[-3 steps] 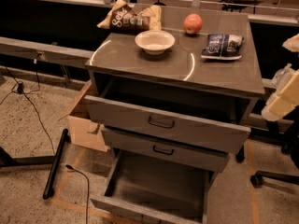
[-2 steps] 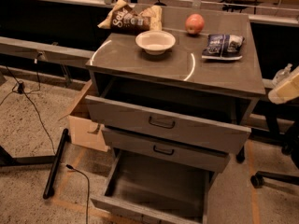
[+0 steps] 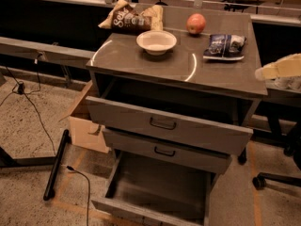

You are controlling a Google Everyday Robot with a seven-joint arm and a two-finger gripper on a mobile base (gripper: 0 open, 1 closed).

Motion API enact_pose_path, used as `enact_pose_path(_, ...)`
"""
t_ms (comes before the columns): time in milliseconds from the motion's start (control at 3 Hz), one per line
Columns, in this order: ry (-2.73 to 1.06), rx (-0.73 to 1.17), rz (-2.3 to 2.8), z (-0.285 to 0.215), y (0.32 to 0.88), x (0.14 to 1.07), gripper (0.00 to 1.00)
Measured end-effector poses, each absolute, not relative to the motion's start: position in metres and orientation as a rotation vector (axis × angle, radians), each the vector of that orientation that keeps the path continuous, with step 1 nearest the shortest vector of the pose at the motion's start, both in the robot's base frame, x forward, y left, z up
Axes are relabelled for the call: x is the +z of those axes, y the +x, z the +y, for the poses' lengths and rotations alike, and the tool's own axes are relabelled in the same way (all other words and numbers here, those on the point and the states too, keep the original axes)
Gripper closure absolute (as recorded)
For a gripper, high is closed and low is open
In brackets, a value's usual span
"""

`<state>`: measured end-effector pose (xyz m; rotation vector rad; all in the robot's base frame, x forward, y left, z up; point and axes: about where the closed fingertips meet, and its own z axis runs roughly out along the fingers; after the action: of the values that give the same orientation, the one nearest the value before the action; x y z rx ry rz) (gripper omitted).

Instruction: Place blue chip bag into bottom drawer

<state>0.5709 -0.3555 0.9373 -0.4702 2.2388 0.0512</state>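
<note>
The blue chip bag (image 3: 225, 46) lies flat on the right side of the cabinet top (image 3: 207, 72), behind the front edge. The bottom drawer (image 3: 155, 189) is pulled far out and looks empty inside. My gripper (image 3: 270, 71), cream-coloured, comes in from the right edge of the camera view, at the cabinet top's front right corner. It is to the right of the bag and nearer the front than the bag, and it is apart from the bag.
On the cabinet top are a white bowl (image 3: 156, 41), a red apple (image 3: 196, 23) and a brown chip bag (image 3: 132, 18). The top drawer (image 3: 164, 124) is pulled out, the middle drawer (image 3: 164, 150) slightly. A cardboard box (image 3: 87, 126) stands at the left, a chair base (image 3: 275, 179) at the right.
My gripper has moved to the left and a little down, still near the level of the cabinet top. Nothing on the cabinet has moved.
</note>
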Motion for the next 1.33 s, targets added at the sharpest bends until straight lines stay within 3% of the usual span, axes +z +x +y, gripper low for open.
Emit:
enact_pose_path(333,-0.354,-0.029,2.160,-0.372,0.641,0.939,0.00)
enact_pose_path(1333,-0.356,0.077,2.062,-0.341,0.677,0.927,0.00)
